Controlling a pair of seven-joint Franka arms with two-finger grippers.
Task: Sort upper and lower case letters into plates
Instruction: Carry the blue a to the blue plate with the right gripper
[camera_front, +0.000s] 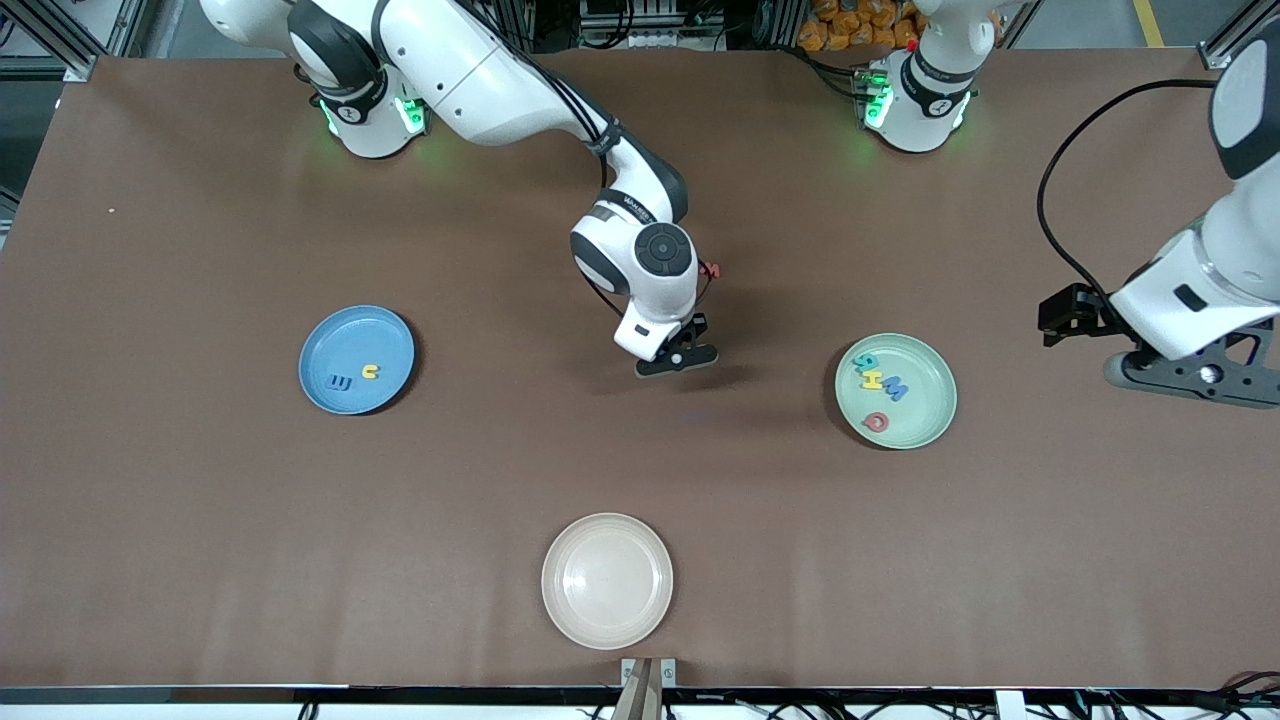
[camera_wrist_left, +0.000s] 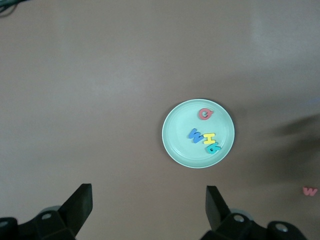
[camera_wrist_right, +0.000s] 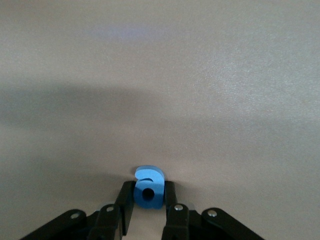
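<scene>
Fingers of the right gripper (camera_wrist_right: 148, 212) were closed on a small blue letter "a" (camera_wrist_right: 148, 186), pinched from both sides, low over the bare brown table (camera_front: 200, 500) near its middle, between the two sorting plates. In the front view that gripper (camera_front: 680, 357) showed only as a dark claw under the white wrist, the letter itself hidden.

The left gripper (camera_wrist_left: 149, 207) hung high over the left arm's end of the table, its jaws spread wide and holding nothing; that arm was moving slowly. Its camera looked down on the mint green plate (camera_wrist_left: 175, 145), which held a red letter (camera_wrist_left: 204, 114), a blue M (camera_wrist_left: 195, 135), a yellow H (camera_wrist_left: 209, 138) and a teal letter (camera_wrist_left: 213, 148), lying close together. A loose red w (camera_wrist_left: 310, 191) lay on the table well apart from that plate.

The blue plate (camera_front: 330, 345) sat toward the right arm's end, holding a yellow u (camera_front: 371, 372) and a blue piece (camera_front: 341, 383) just beside it. A cream-white plate (camera_front: 575, 610) lay nearer the front camera than both others, about midway between them.
</scene>
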